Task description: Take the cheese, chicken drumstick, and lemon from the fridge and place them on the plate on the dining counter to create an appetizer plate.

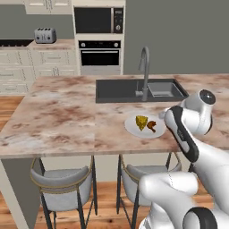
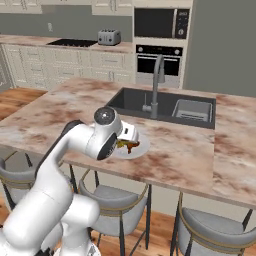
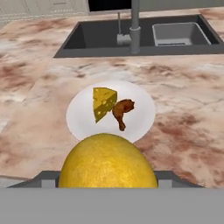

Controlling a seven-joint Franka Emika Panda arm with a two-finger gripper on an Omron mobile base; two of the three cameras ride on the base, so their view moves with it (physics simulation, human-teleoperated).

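Observation:
A round yellow lemon point(image 3: 108, 164) sits large at the bottom of the hand view, and my gripper point(image 3: 108, 177) is shut on it, dark fingers point(image 3: 43, 177) showing at its sides. Just beyond it lies the pale plate point(image 3: 81, 118) on the marbled dining counter point(image 3: 188, 109). On the plate rest the yellow holed cheese point(image 3: 103, 103) wedge and, touching its right side, the brown chicken drumstick point(image 3: 122, 109). From the left base view the plate point(image 1: 132, 126) holds the cheese point(image 1: 141, 121) and drumstick point(image 1: 152, 125), with my hand right beside it. The fridge is out of view.
A dark inset sink point(image 1: 118, 89) with a curved faucet point(image 1: 145, 71) lies behind the plate. Grey stools point(image 1: 60, 183) stand under the counter's near edge. Broad bare stone stretches left of the plate. Oven, microwave and toaster point(image 1: 44, 35) line the far wall.

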